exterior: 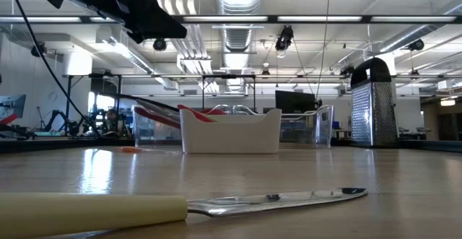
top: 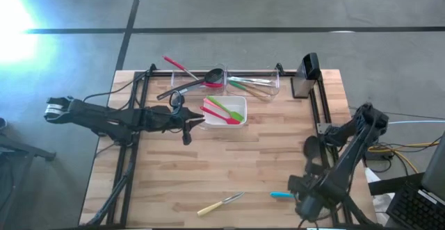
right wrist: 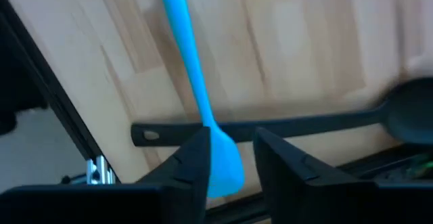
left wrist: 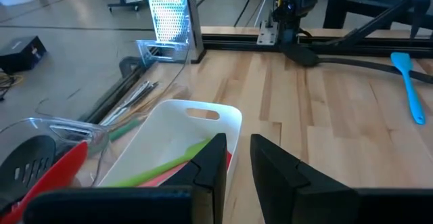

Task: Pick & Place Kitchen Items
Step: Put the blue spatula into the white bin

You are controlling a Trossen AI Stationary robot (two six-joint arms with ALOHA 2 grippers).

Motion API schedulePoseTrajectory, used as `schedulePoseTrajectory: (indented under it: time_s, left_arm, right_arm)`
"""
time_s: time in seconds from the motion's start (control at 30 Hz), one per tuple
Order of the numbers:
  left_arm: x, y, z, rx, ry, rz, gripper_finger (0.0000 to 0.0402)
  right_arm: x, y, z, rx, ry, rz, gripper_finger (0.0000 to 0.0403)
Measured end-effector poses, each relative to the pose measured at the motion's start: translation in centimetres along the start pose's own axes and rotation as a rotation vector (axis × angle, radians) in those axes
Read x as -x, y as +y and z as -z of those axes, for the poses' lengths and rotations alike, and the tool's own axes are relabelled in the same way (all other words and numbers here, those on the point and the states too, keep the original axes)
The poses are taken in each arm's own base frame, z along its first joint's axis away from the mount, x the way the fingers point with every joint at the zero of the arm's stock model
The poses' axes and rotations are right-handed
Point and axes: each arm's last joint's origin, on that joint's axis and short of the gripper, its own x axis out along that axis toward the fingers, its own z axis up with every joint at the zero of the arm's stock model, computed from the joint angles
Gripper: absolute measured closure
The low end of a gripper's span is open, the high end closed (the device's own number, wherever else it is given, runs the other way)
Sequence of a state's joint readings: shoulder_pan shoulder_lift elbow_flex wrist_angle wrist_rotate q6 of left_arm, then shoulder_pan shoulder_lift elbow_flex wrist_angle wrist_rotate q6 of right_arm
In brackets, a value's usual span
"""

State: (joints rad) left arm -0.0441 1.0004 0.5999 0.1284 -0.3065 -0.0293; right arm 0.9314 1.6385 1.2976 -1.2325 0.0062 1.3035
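Right wrist view: right end effector (right wrist: 229, 158) sits directly over the blue spatula (right wrist: 196, 88), blade between narrowly parted fingers, nothing clamped. Its handle runs straight away from the fingers (near the table's front-right corner). Left end effector (left wrist: 237, 163), narrow, empty, beside the white dish (left wrist: 177, 132).

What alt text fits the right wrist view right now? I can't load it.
The right gripper sits low over the wood table, its dark fingers straddling the blade end of a blue spatula without clearly pinching it. A black long-handled utensil lies across the table under the spatula's neck.
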Motion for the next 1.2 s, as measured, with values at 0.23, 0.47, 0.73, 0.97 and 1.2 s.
schedulePoseTrajectory:
  time_s: [0.23, 0.47, 0.73, 0.97, 1.2]
  left_arm:
    - [0.0, 0.0, 0.0, -0.022, 0.0, 0.0, 0.0331]
    - [0.0, 0.0, 0.0, -0.028, 0.003, 0.0, 0.0331]
    - [0.0, 0.0, 0.1, -0.031, 0.011, 0.0, 0.0331]
    - [-0.1, 0.0, 1.1, -0.023, 0.035, 0.0, 0.0331]
    - [-0.1, 0.0, 1.5, -0.008, 0.048, -0.001, 0.0331]
  right_arm:
    - [-3.2, 1.8, -0.3, 0.019, 0.085, 0.054, 0.0226]
    - [-5.3, 2.7, -0.6, 0.055, 0.101, 0.094, 0.0203]
    - [-7.6, 2.9, -0.5, 0.066, 0.156, 0.088, 0.0211]
    - [-9.9, 2.3, -0.3, 0.06, 0.16, 0.042, 0.0233]
    - [-10.6, 1.4, -0.2, 0.063, 0.196, 0.048, 0.0344]
